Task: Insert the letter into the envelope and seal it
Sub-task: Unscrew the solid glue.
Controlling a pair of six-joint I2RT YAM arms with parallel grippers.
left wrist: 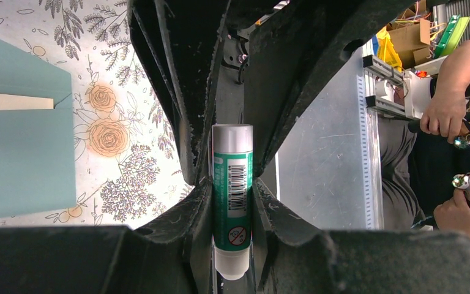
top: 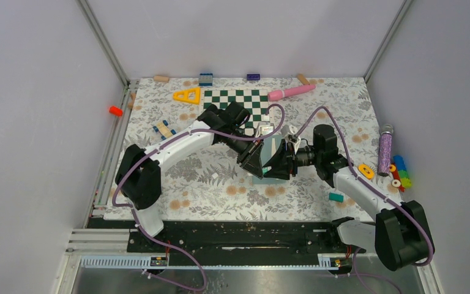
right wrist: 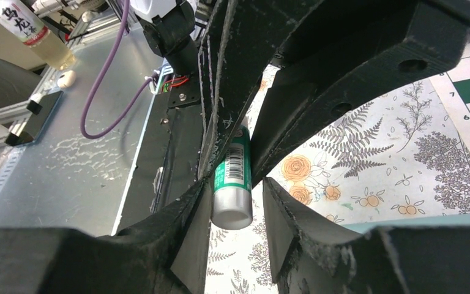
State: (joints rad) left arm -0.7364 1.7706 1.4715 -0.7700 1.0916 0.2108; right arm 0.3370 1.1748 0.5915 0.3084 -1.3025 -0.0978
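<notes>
Teal envelope (left wrist: pixel 18 165) lay flat, tan letter (left wrist: pixel 6 101) showing inside it. Over the envelope we saw left gripper (left wrist: pixel 231 190) pinching a glue stick (left wrist: pixel 232 226), right gripper (right wrist: pixel 235 190) flanking its cap (right wrist: pixel 232 211), clamp unclear; we judged: handing the stick to the right gripper to glue it sealed.

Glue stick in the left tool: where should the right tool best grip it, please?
I'd take the glue stick by its silver cap, coming end-on: the left tool clamps the green body, so only the cap end sticks out free.

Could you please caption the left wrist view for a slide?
The left gripper clamps a glue stick; the right gripper flanks its silver cap, teal envelope beside.
</notes>
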